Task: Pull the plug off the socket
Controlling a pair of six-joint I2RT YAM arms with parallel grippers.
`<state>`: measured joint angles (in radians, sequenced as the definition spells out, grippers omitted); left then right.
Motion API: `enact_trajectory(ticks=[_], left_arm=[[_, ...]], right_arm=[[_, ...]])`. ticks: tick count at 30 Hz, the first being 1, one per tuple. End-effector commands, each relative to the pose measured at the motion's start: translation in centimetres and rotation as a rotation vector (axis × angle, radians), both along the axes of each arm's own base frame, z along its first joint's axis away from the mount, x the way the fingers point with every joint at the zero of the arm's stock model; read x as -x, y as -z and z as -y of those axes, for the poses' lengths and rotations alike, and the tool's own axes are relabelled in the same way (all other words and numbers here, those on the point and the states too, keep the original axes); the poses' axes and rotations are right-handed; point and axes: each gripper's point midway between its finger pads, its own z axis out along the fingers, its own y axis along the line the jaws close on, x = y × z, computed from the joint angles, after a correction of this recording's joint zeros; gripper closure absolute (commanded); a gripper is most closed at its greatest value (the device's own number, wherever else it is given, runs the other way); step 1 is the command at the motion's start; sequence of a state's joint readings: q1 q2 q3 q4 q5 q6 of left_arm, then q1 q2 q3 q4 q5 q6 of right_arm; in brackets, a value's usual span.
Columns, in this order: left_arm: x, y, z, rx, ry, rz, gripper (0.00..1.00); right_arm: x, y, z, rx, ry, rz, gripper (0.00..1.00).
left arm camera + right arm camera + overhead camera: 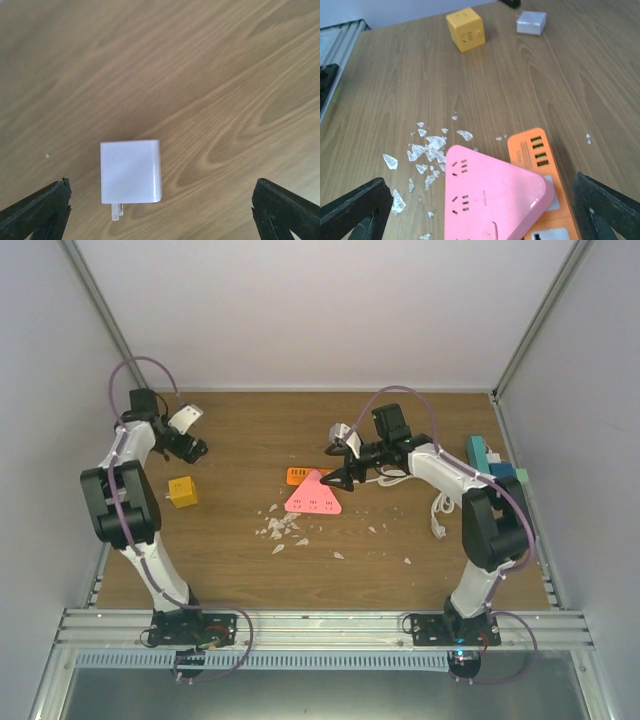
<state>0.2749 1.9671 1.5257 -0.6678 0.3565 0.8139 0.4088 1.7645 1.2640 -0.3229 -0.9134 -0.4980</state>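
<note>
A white plug (131, 171) lies flat on the wooden table, its prongs (116, 211) bare and in no socket. My left gripper (160, 215) hovers open above it, one black fingertip on each side and both well clear of it. The same plug (531, 23) shows far back in the right wrist view, beside a yellow cube socket (465, 29). A pink triangular socket (490, 195) rests partly on an orange power strip (540, 155). My right gripper (480, 215) stands open over the pink socket and holds nothing. In the top view the left gripper (192, 450) is at back left and the right gripper (340, 480) is mid-table.
White flakes (280, 528) are scattered in front of the pink socket (313, 495). The yellow cube (181, 491) sits near the left arm. Teal and blue blocks (490, 460) and a white cable (440, 512) lie by the right wall.
</note>
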Motion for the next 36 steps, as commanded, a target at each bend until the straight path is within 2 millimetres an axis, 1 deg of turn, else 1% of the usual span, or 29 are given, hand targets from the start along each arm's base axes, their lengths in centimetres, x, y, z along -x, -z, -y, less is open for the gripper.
enact_trajectory(ticks=[1,3,5,6,8,13,15,19,24,27,36], left_arm=[[0.1,-6.5,3.0,0.133,0.090,0.194,0.01],[0.6,-9.0,4.7,0.226,0.116,0.255,0.01],[1.2,-11.1,5.9,0.290,0.134,0.295,0.01],[1.5,-11.7,6.6,0.309,0.159,0.303,0.01],[2.2,-12.4,7.7,0.348,0.209,0.286,0.01],[3.4,-14.0,10.0,0.496,0.265,0.269,0.01],[3.8,-13.9,11.2,0.505,0.293,0.266,0.01],[4.4,-12.9,14.0,0.486,0.323,0.243,0.01],[5.2,-12.2,17.0,0.516,0.341,0.222,0.01],[5.3,-12.4,18.0,0.539,0.321,0.232,0.01],[5.2,-11.8,19.2,0.552,0.248,0.240,0.01]], right_arm=[[-2.1,1.2,0.8,0.045,0.061,-0.057,0.02],[-2.7,2.1,1.2,0.065,0.062,-0.068,0.03],[-3.4,2.7,1.6,0.084,0.068,-0.050,0.04],[-3.8,3.1,1.9,0.100,0.073,-0.039,0.05],[-4.3,3.8,2.4,0.134,0.078,-0.025,0.06],[-5.4,5.7,3.8,0.239,0.098,0.061,0.11],[-5.7,6.6,4.3,0.287,0.104,0.105,0.13],[-6.4,8.0,5.5,0.374,0.113,0.201,0.16],[-7.0,9.1,6.2,0.422,0.109,0.258,0.20],[-6.9,9.7,6.1,0.427,0.101,0.263,0.20],[-6.0,11.6,5.1,0.473,0.064,0.294,0.20]])
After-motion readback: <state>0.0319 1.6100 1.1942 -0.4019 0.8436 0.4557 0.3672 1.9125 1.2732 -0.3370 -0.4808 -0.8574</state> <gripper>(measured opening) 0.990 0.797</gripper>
